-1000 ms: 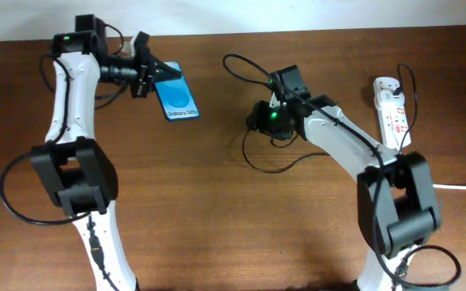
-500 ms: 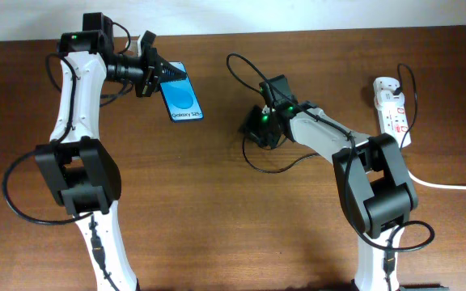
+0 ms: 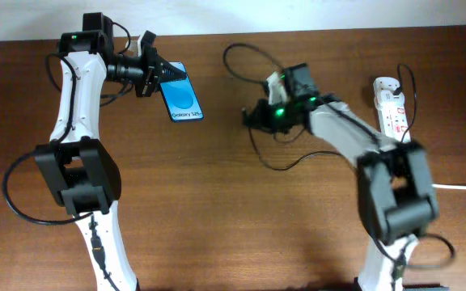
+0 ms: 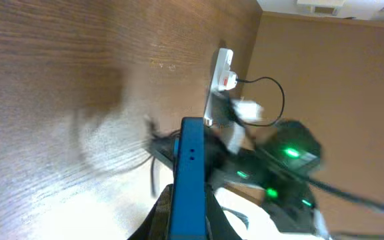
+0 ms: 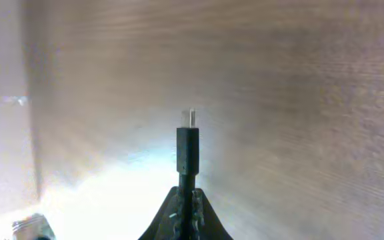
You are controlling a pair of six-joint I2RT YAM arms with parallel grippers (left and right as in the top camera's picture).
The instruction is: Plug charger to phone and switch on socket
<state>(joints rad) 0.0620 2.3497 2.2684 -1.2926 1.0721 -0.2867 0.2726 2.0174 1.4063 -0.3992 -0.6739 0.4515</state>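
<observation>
The left gripper point(image 3: 154, 71) is clamping one end of the slim black-edged phone point(image 3: 183, 97) with a bright blue screen. The right gripper point(image 5: 187, 200) is pinching the thin black charger cable point(image 3: 277, 164). Its small connector tip point(image 5: 187, 143) is sticking out beyond the fingertips, well apart from the phone.

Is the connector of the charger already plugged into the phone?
No, in the right wrist view the connector sticks out free from the right gripper, with only the table beyond it.

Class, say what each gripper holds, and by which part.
Left gripper holds the phone by its top end; right gripper holds the charger just behind its connector.
</observation>
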